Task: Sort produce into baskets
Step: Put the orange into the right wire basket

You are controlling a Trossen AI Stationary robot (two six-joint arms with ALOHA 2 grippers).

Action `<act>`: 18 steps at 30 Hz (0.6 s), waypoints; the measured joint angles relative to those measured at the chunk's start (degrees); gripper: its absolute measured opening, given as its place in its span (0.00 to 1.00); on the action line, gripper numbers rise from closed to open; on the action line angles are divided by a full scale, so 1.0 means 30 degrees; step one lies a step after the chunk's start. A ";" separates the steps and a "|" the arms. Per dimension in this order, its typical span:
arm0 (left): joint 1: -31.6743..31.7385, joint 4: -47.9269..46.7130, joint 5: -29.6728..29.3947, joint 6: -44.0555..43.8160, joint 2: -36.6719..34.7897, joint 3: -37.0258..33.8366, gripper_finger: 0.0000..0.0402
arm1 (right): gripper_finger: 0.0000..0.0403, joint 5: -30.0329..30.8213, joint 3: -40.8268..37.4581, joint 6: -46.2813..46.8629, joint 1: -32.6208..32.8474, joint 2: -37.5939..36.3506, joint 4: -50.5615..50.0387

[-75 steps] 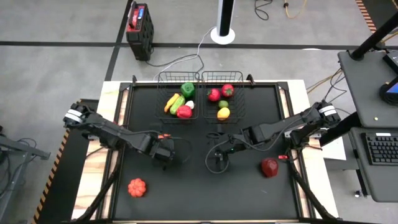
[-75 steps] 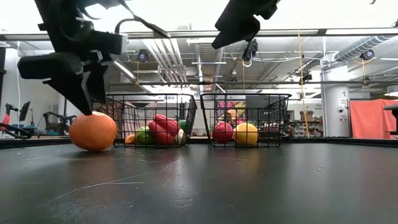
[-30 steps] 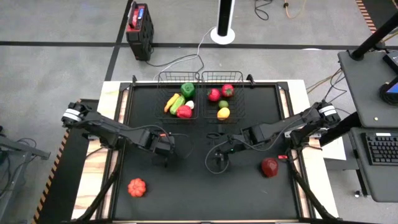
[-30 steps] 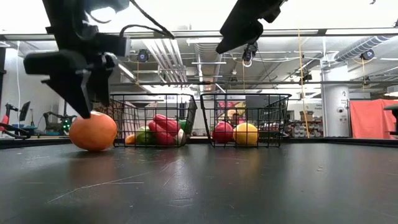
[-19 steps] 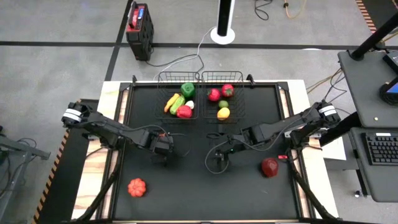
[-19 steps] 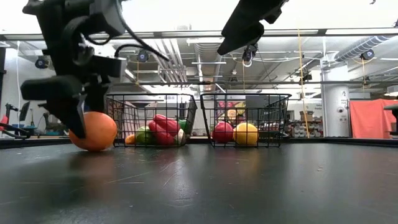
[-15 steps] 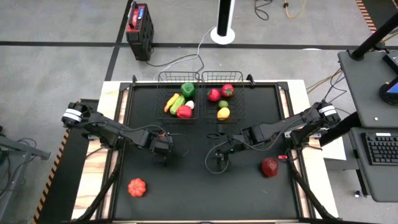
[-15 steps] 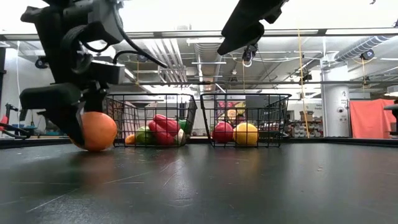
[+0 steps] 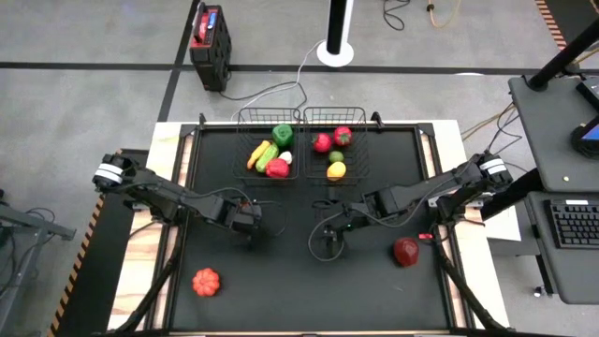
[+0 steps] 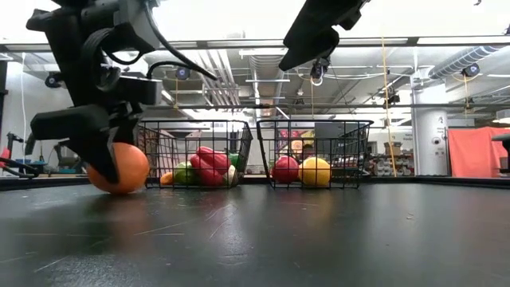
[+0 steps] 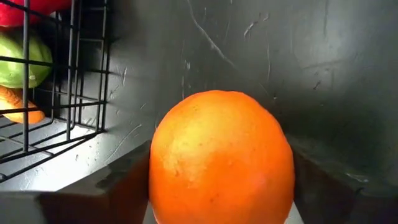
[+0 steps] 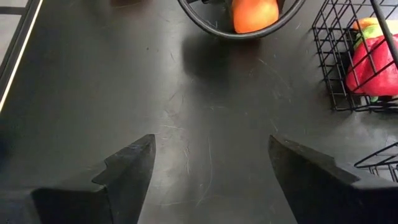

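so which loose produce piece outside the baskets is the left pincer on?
The smooth round orange fruit, sitting between the left pincer fingers just in front of the left basket. The ribbed red-orange pumpkin and dark red pepper lie untouched nearer the table's front.

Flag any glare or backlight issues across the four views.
Low view: bright ceiling backlight silhouettes the left gripper over the orange. Left wrist view: glare on the table beside the left basket. High and right wrist views: evenly lit, only a soft sheen on the mat.
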 joint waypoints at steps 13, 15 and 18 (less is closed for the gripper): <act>-0.2878 0.6530 -0.2496 0.0266 -0.3055 0.1388 0.71 | 0.72 -0.0310 -0.0995 0.0540 0.0937 -0.0045 0.0251; -0.3538 0.9115 -0.3219 0.0666 -0.3616 0.1137 0.72 | 0.72 0.0354 -0.1791 0.0558 0.1382 -0.0131 0.1870; -0.4211 1.3415 -0.3529 0.0928 -0.3961 0.0606 0.72 | 0.71 0.2099 -0.3243 -0.0623 0.2349 -0.0146 0.4656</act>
